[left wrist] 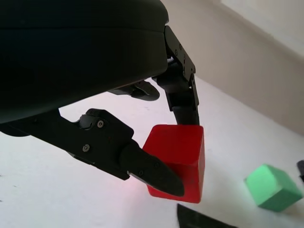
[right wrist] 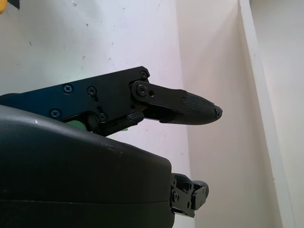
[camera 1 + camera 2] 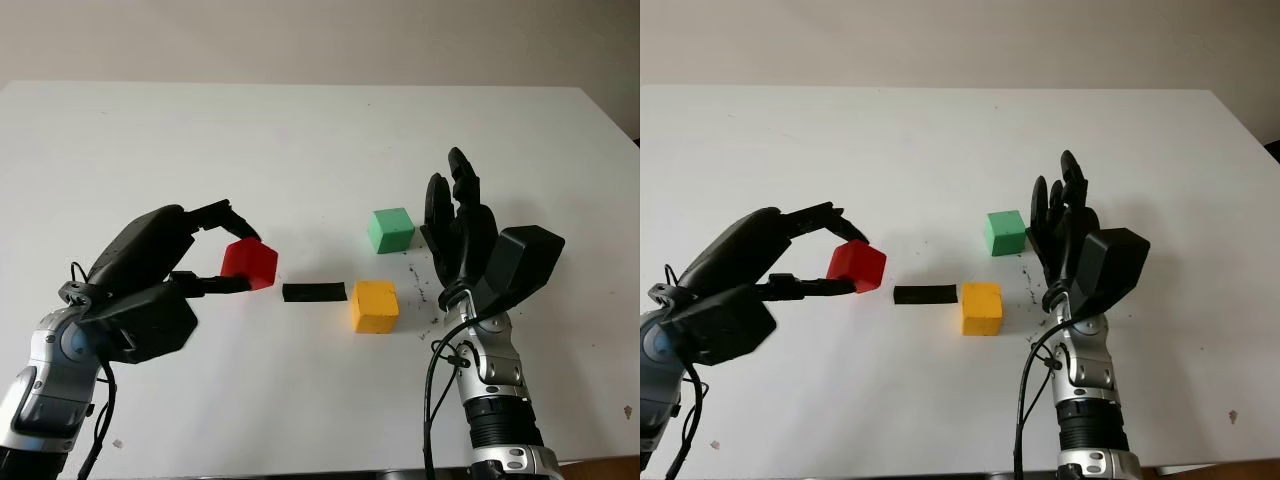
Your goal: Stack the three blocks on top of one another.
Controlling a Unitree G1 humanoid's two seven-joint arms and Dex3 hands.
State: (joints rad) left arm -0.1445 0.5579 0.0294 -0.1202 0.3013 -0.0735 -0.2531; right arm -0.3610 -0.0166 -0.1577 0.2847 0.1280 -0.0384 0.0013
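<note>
The small red foam-like cube (image 3: 250, 263), seemingly light and slightly soft, is pinched on opposite faces by the left hand (image 3: 205, 250), while the right hand (image 3: 458, 225) is held open to the right of the green cube (image 3: 391, 230).

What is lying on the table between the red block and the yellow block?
A black strip lies on the table between the red block, held by the left robot hand, and the yellow block, as the left eye view shows.

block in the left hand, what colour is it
Red. The block held by the left hand shows best in the left wrist view.
</note>
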